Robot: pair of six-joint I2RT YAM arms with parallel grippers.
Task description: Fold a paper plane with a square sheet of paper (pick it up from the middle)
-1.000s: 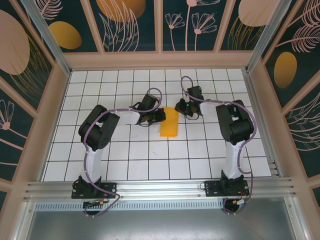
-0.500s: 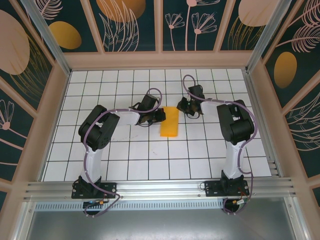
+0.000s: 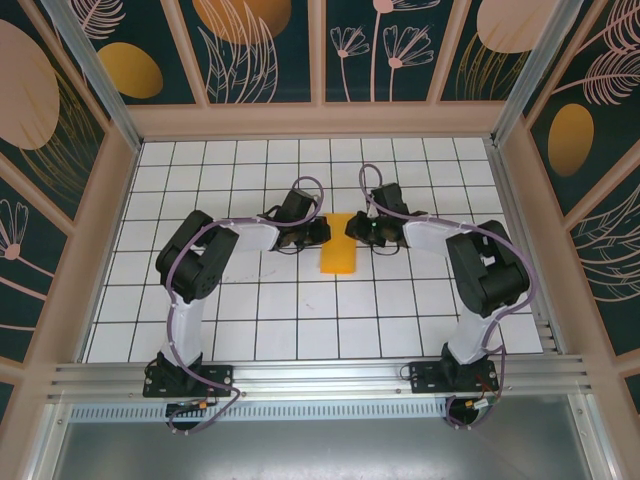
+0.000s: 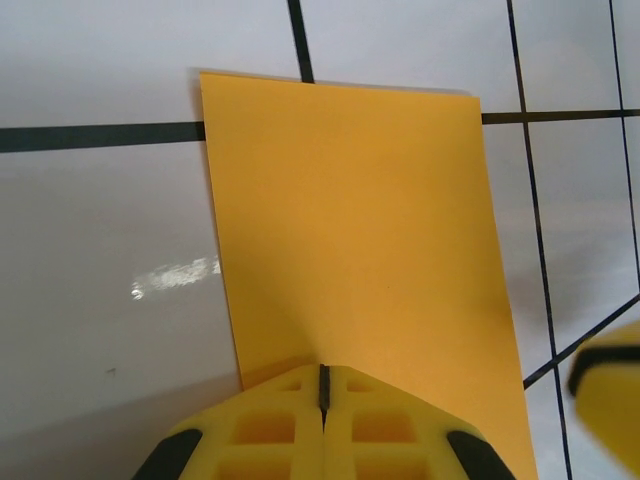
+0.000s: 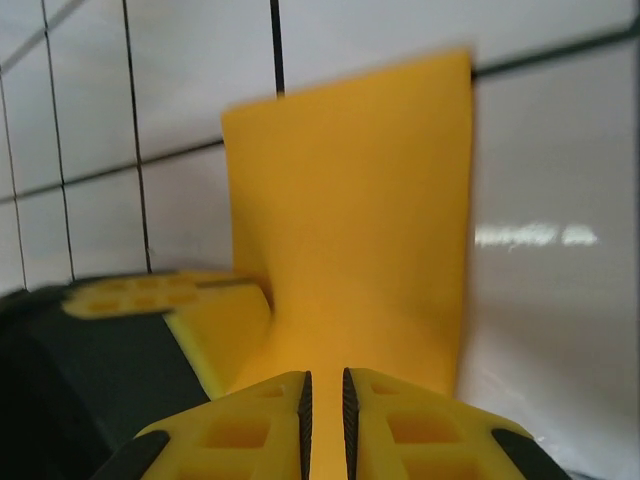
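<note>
Pinning the paper point(image 3: 339, 252) mid-table, my left gripper point(image 4: 323, 385) presses its edge, jaws together. My right gripper point(image 5: 324, 388) shows a thin slit; whether it pinches, I cannot tell. Best: hold firm, crease slowly.

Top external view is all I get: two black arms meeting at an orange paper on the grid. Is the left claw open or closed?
Observer: Closed. On the left wrist camera the left gripper has its yellow fingers pressed together at the edge of the paper.
Operator: And the right claw?
Observer: Its own wrist camera shows the right gripper open just a crack, at the paper's other side.
</note>
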